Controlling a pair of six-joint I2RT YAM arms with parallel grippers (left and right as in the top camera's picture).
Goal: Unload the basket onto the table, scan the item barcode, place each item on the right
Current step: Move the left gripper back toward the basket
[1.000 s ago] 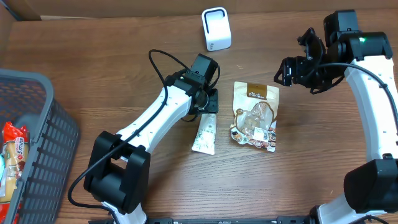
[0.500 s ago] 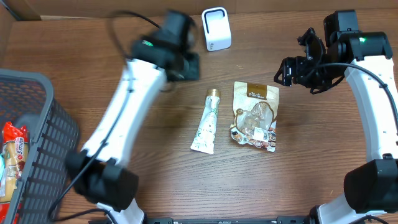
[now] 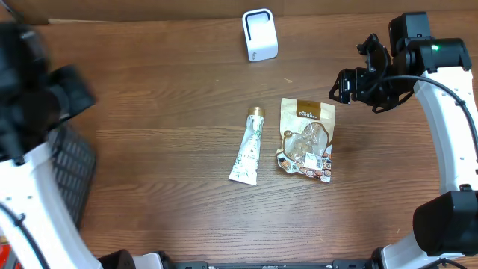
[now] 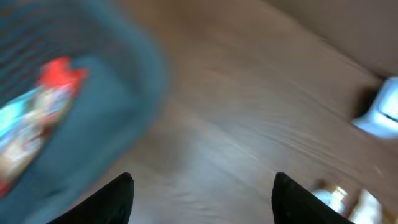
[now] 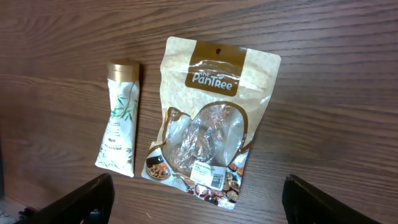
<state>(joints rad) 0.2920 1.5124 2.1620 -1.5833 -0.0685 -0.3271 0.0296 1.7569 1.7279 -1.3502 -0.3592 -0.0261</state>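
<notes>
A white and green tube (image 3: 247,154) with a gold cap lies flat at the middle of the table. Right beside it lies a brown snack pouch (image 3: 307,140). The pouch (image 5: 208,121) carries a white barcode label (image 5: 208,175) near its lower edge. The white scanner (image 3: 260,34) stands at the table's back. My right gripper (image 5: 202,205) hovers open above the pouch and the tube (image 5: 118,127), holding nothing. My left arm (image 3: 45,97) is a blur at the far left. The left gripper (image 4: 202,199) is open and empty, over bare wood beside the basket.
A grey mesh basket (image 3: 75,168) sits at the left edge, largely hidden under the left arm. In the left wrist view the basket (image 4: 106,81) is blurred, with a red packet (image 4: 59,73) inside. Cardboard walls run along the back.
The left arm has let go of the tube and swung fast from the table's middle to the far left, its jaws opening wider. The tube stays on the table. The right arm has not moved.
</notes>
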